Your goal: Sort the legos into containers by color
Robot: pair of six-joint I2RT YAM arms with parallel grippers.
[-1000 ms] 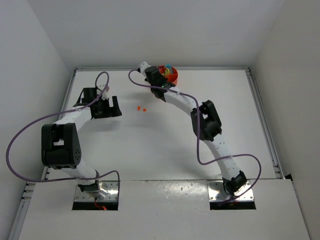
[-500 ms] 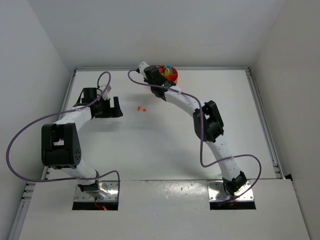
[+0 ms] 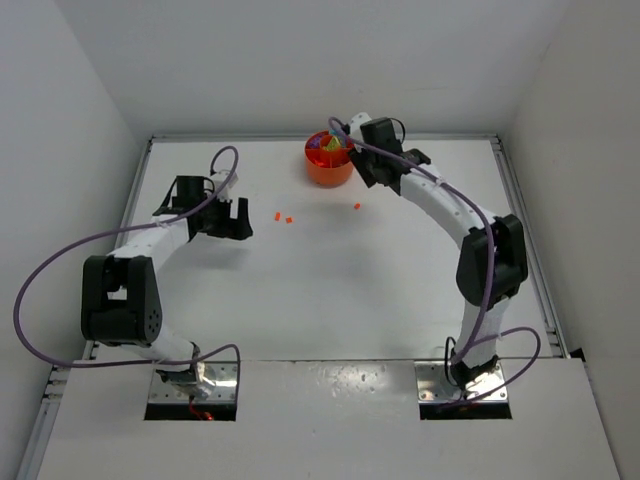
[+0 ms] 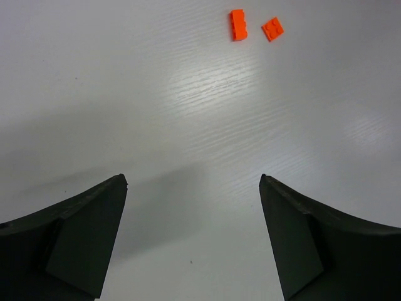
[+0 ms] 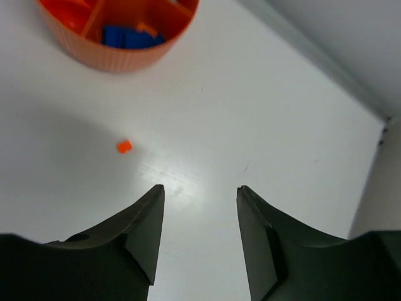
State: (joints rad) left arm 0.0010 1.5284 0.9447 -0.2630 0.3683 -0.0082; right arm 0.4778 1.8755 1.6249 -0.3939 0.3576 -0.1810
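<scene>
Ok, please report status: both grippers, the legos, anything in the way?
Left gripper: jaws open, empty. Right gripper: jaws open, empty, near dish. Three orange legos loose on table. Nothing blocking them.

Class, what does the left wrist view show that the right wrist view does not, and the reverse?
Only the left wrist: a long orange brick and a square orange brick, close but apart, beyond the left gripper. Only the right wrist: the dish, blue pieces in one compartment, a lone orange bit on the table near it, the right gripper. Both: the white table and open, empty jaws.
</scene>
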